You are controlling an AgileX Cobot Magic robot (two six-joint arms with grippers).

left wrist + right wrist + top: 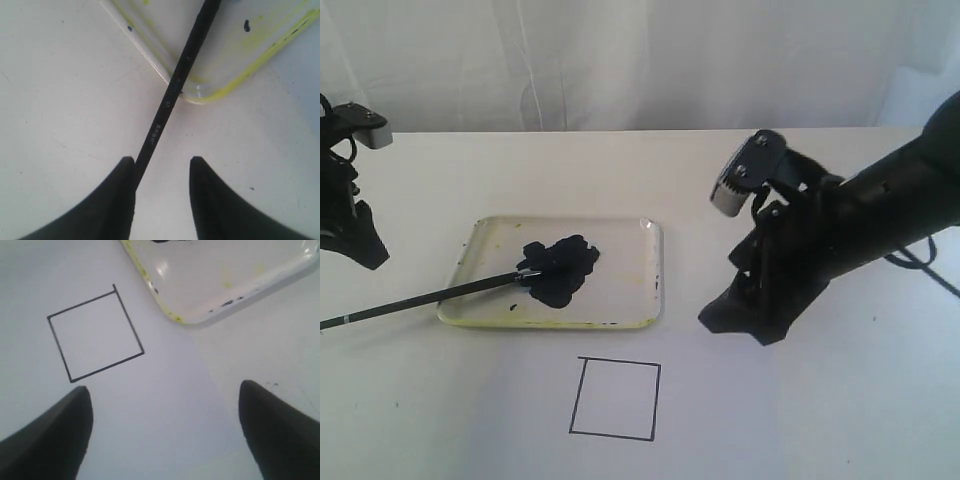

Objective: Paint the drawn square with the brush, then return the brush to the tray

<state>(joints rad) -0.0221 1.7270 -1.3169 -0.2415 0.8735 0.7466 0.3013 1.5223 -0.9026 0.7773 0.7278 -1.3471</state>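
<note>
The brush [440,295] lies with its tip in the black paint blot [560,268] of the yellowish tray [620,295]. Its handle runs left over the tray's rim onto the table. The drawn square [615,400] sits in front of the tray, its inside white. My left gripper [365,250] hangs open at the far left. In the left wrist view the brush [175,90] crosses the tray's corner [235,55] and passes beside one finger of the left gripper [162,160]. My right gripper [745,325] stands wide open and empty, right of the tray. The right gripper [165,386] looks onto the square [95,332].
A white curtain hangs behind the white table. The right arm's dark body [880,215] reaches in from the right edge. The tray's near corner [225,280] shows black specks and yellow stains.
</note>
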